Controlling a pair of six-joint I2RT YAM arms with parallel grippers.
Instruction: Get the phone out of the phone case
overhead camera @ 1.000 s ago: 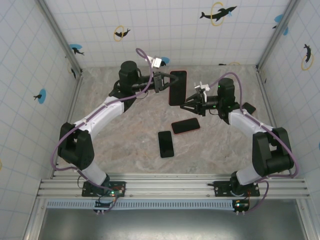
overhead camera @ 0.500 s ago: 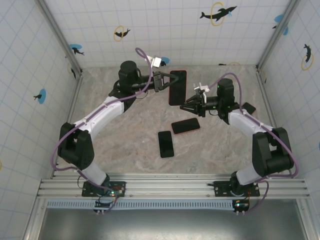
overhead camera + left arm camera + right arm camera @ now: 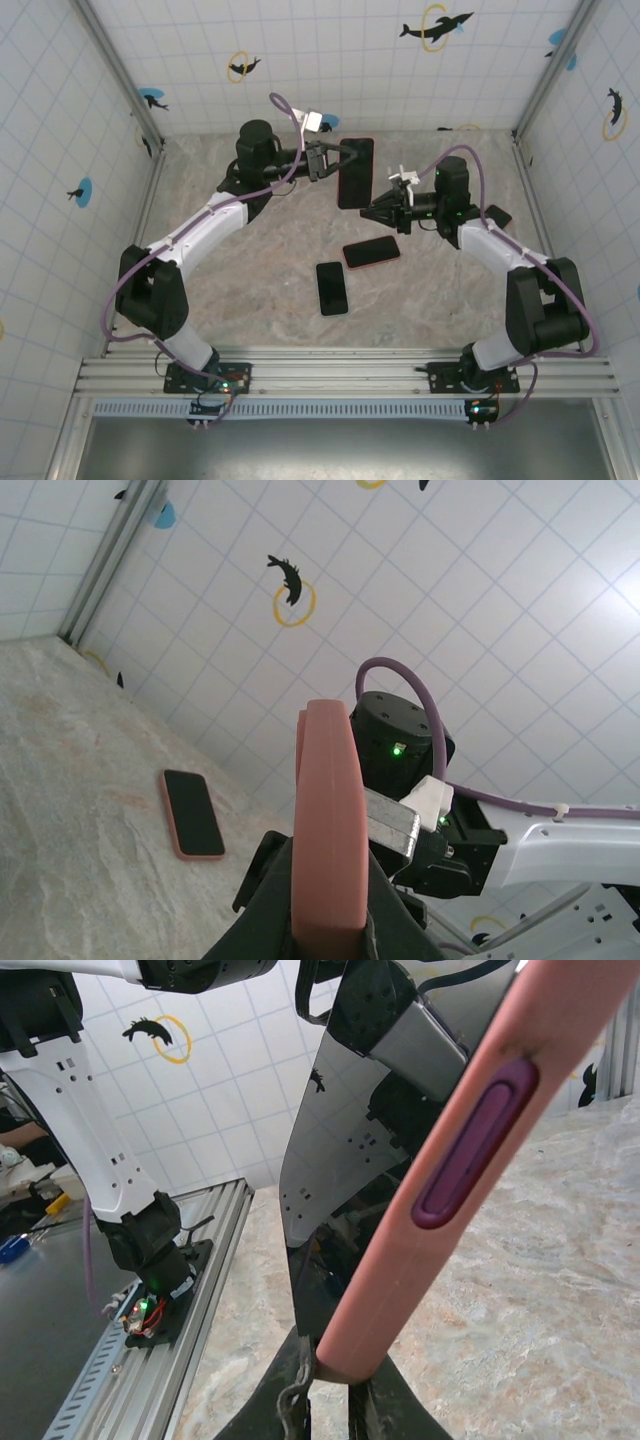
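Toward twelve o'clock above the counter, the left hand clamps the phone case, phone inside, while the right hand pinches its lower end; prying them apart seems next.

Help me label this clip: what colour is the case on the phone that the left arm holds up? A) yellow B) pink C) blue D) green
B: the case clamped edge-on in the left gripper is plainly pink, and the right wrist view shows the same colour.
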